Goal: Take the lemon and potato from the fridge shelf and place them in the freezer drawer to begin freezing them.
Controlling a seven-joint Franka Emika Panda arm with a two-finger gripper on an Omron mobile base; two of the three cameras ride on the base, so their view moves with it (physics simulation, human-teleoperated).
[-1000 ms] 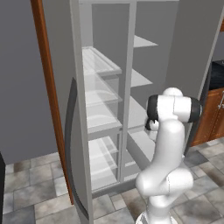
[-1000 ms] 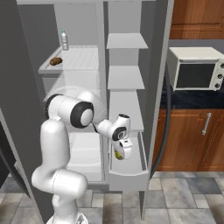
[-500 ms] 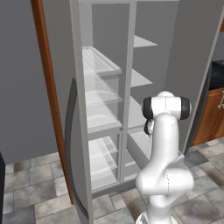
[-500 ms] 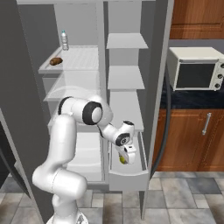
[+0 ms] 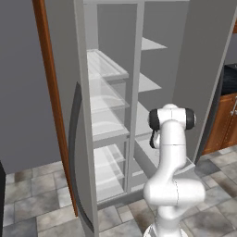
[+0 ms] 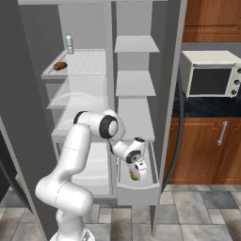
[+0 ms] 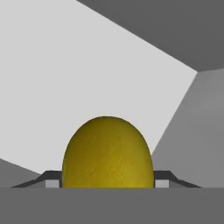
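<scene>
Claw (image 6: 135, 173) clenched on the lemon (image 7: 107, 152), hanging low inside the open freezer drawer (image 6: 139, 192) and not yet released; potato (image 6: 60, 66) untouched on the top fridge shelf (image 6: 89, 63), so roughly halfway.

Dull yellow, finely pitted skin on the lemon (image 7: 107, 153), lower centre of the hand view. Smooth matt grey plastic look to the freezer drawer (image 6: 139, 192), lower centre of the right base view. Translucent ribbed white on the fridge shelf (image 6: 87, 63), upper left. Dull brown potato (image 6: 60, 66) there. Glossy reddish wood grain on the cabinet (image 6: 207, 150), right.
</scene>
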